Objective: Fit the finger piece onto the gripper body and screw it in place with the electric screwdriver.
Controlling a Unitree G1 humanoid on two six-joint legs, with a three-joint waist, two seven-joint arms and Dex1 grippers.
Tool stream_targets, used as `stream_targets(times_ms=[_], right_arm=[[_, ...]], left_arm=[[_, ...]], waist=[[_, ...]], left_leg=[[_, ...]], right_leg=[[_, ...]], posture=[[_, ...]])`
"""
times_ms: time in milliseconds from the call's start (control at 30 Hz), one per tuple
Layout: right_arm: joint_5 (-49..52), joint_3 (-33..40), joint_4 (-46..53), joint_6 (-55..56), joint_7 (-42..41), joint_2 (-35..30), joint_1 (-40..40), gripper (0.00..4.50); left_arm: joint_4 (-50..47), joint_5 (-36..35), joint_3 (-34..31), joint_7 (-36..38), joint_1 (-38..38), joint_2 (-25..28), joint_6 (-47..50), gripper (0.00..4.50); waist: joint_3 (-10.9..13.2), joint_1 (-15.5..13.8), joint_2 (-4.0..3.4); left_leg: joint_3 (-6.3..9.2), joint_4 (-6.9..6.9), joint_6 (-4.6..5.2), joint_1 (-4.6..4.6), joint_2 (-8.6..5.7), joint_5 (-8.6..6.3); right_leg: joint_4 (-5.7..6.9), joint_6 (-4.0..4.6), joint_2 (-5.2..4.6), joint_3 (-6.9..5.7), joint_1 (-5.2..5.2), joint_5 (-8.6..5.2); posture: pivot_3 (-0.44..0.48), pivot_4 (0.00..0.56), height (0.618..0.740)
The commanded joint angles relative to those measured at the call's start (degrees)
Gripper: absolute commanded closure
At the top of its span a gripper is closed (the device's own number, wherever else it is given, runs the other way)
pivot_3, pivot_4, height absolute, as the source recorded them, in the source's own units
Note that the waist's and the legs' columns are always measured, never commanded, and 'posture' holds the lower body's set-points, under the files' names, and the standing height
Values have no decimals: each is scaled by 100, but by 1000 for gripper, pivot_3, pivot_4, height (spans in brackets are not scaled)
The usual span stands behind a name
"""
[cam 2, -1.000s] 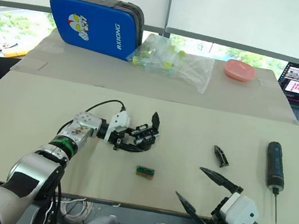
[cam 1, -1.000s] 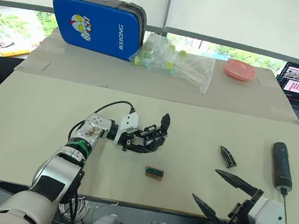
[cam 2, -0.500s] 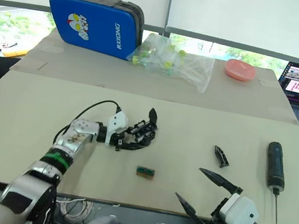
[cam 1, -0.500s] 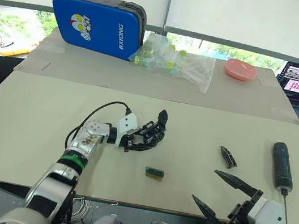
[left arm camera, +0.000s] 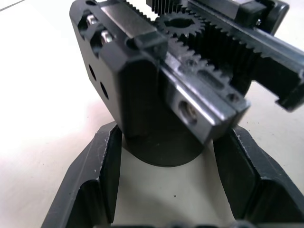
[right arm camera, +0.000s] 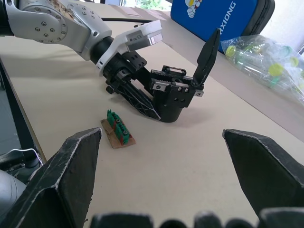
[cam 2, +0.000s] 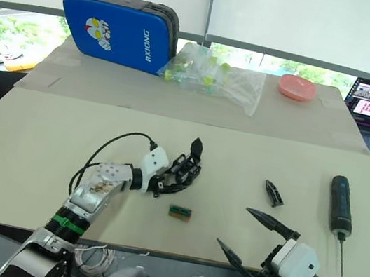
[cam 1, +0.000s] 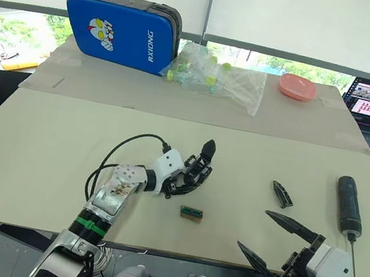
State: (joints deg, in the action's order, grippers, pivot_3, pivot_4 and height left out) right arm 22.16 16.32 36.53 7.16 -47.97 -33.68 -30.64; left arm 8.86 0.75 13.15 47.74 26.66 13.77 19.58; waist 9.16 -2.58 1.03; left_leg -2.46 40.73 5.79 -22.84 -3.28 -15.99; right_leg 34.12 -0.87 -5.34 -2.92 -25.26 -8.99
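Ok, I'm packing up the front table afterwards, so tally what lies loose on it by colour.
Black: 2, the finger piece and the screwdriver.
Green and brown: 1, the small block.
Total: 3.

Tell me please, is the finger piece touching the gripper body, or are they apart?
Apart. In the left eye view, the finger piece lies alone on the table, with bare tabletop between it and the gripper body at the left gripper.
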Motion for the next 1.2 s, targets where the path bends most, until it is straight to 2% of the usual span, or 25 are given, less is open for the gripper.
stream_targets(times_ms=[33, 67, 133, 167, 233, 400, 567, 700, 767, 900, 1033, 1200], right_arm=[[85, 119, 145, 93, -24, -37, -7, 0], [73, 99, 142, 95, -19, -27, 5, 0], [55, 71, 143, 94, -7, -10, 23, 0], [51, 65, 144, 94, -4, -4, 26, 0], [46, 58, 141, 97, 2, 5, 26, 0], [30, 41, 128, 100, 13, 12, 46, 0], [33, 23, 96, 92, 9, 7, 98, 0], [14, -32, 69, 86, -10, -8, 156, 0], [21, -15, 80, 65, 0, -17, 180, 0], [25, 68, 82, 52, -21, -55, 126, 0], [9, 116, 125, 47, 24, -50, 86, 0], [-18, 153, 183, 70, 72, -19, -24, 0]], left_arm=[[-266, 11, 115, -99, -15, 63, 34, 2195], [-249, -22, 114, -107, -19, 69, 68, 2195], [-229, -96, 118, -74, -16, 82, 132, 1180], [-231, -120, 116, -61, -20, 99, 138, 894], [-227, -181, 123, 26, -27, 160, 155, 18], [278, -411, -58, 400, 295, 401, -93, 18], [1720, -565, -13, 1390, 1009, 630, -1252, 18], [3207, -704, -60, 2236, 1695, 420, -2350, 18], [3819, -639, -47, 2536, 2033, 322, -2743, 18], [4643, -522, -54, 2940, 2463, 141, -3337, 18], [5251, -377, -86, 2826, 2767, -24, -3648, 18], [5655, -263, -168, 2839, 2935, -59, -3760, 18]], waist=[[-1, 2, -1], [-1, 2, -1], [-1, 3, -1], [-1, 3, -1], [-1, 3, -1], [-2, 7, -3], [-2, 1, -3], [-2, -20, -2], [-1, -31, -2], [-1, -18, -1], [-1, -5, 0], [0, 1, 1]], left_leg=[[0, 0, 0, 1, 0, 0], [0, 0, 0, 2, 0, 0], [0, 0, -1, 2, 0, 0], [0, 0, -1, 2, 0, 0], [0, 0, -1, 2, 0, 0], [0, 0, -4, 6, 0, 0], [0, 0, -11, 7, 1, 4], [0, 1, -8, 5, -1, 3], [0, 2, -4, -1, -3, 1], [0, 5, 7, -8, -4, 0], [0, 5, 51, -9, -3, 18], [0, 7, 56, -9, -3, 18]], right_leg=[[0, -5, 0, 0, 1, -3], [0, -6, 0, 1, 1, -4], [0, -6, 0, 1, 1, -4], [0, -6, 0, 1, 1, -4], [1, -6, 0, 1, 0, -4], [2, -5, 0, 3, 2, -3], [5, -4, 0, 0, 1, -2], [-1, -3, 0, -1, -1, -1], [-2, 29, -2, -1, -1, 20], [-5, 32, -1, -5, -4, 22], [-6, 29, -1, -6, -3, 20], [-5, 15, -1, -7, -2, 12]], posture=[[0, 150, 740], [0, 150, 740], [0, 150, 740], [0, 150, 740], [0, 150, 740], [0, 150, 740], [0, 150, 740], [0, 150, 740], [0, 150, 740], [0, 150, 740], [0, 150, 740], [0, 150, 740]])
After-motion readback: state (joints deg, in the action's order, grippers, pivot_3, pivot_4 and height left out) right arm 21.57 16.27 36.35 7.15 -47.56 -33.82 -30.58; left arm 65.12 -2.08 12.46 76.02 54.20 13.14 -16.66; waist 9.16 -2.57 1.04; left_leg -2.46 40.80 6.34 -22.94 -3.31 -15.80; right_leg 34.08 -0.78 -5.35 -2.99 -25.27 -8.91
